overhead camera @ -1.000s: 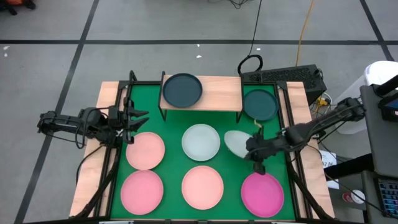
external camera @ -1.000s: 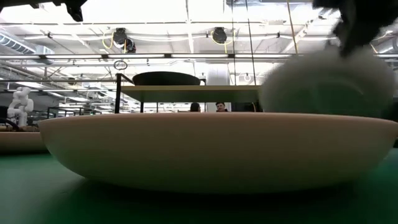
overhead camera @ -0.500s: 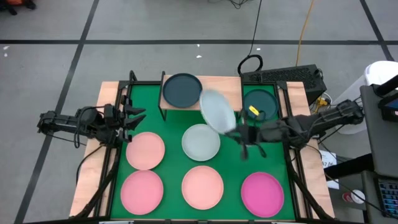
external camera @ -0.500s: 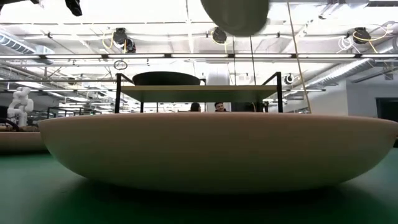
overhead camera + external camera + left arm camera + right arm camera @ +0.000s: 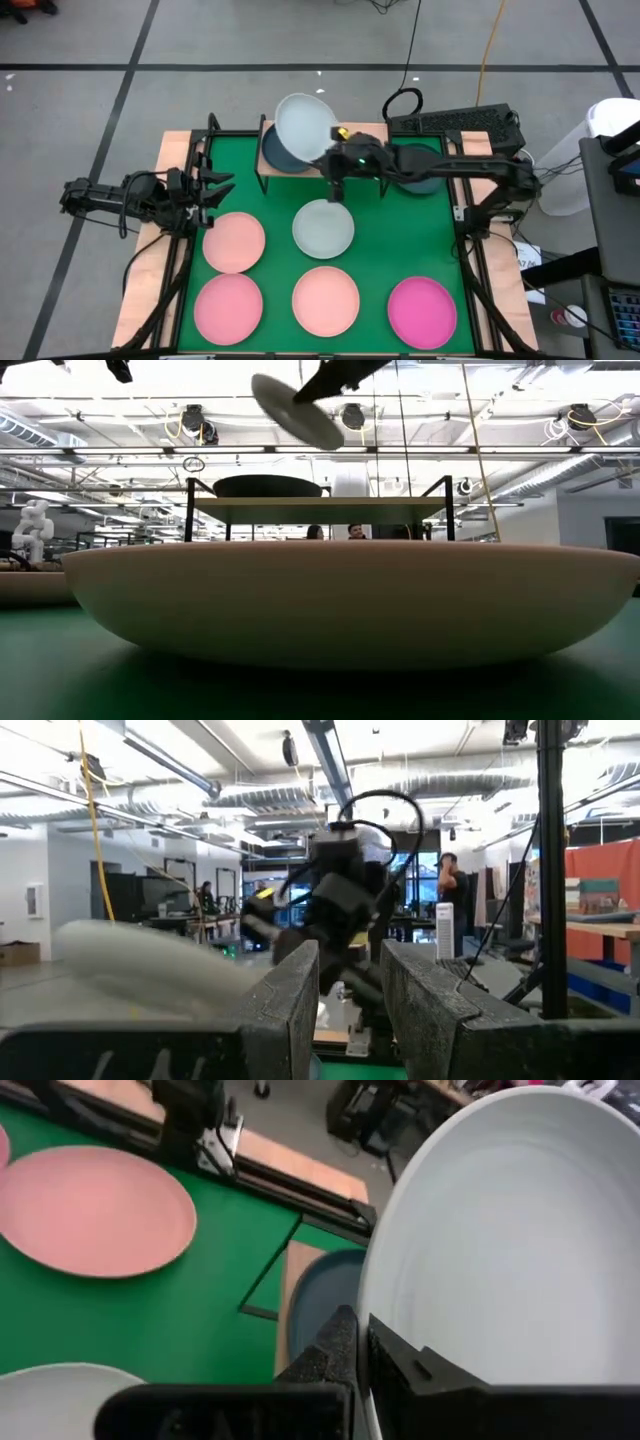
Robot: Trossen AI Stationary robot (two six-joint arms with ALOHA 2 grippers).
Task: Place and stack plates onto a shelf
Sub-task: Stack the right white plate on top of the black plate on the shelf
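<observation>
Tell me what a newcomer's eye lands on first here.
The right pincer holds a pale mint-white plate tilted in the air over the dark teal plate on the shelf. Below it, on the green table, lie pink plates and a bright magenta plate.

Green mat (image 5: 375, 235) covered the table, light wood border (image 5: 172, 150) exposed at its edges. Black keyboard (image 5: 465, 122) lay past the far right corner. Yellow cable (image 5: 487, 45) and black cable (image 5: 410, 50) ran over grey floor crossed by dark tape lines (image 5: 130, 75).
</observation>
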